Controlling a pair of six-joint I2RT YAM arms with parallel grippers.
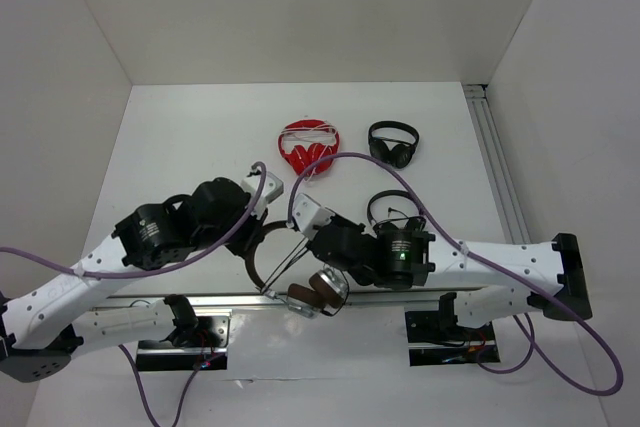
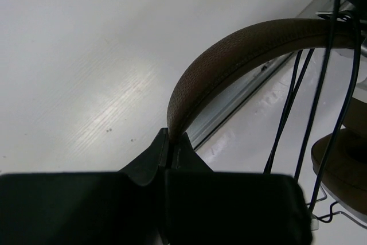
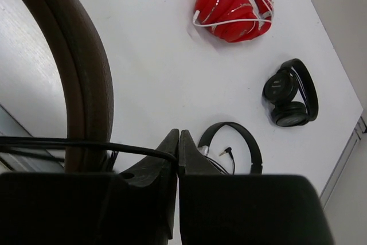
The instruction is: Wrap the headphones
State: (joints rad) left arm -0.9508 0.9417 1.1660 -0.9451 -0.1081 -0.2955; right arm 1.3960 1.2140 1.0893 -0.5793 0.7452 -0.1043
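**Both grippers closed on the headphones: one on the band, one on the cable**

I am holding the headphones (image 1: 262, 269) between my two arms, over the near part of the table (image 1: 200, 137). My left gripper (image 2: 171, 140) is pinching the brown headband (image 2: 229, 55) near the middle of its arc, jaws pressed narrow against its edge. From there the band is arching up and away to my right. The ear cups (image 1: 320, 293) are hanging at the band's far end, just over the rail (image 1: 230, 299) along the table's near edge.

My right gripper (image 3: 178, 142) is sitting just beside the band, jaws drawn together on the thin dark cable (image 3: 86, 144). The cable is running taut from my fingertips across to the left, passing in front of the headband. In the left wrist view several strands of it are dropping alongside a brown ear pad (image 2: 344, 164).

In the top view the cable is stretching in a straight line from my right fingertips down toward the cups.

Further back on the table, well apart from my fingers, a red pair (image 1: 308, 145) and a black pair (image 1: 394, 142) are lying. Another black pair (image 1: 392, 209) is lying nearer, partly behind my right arm.
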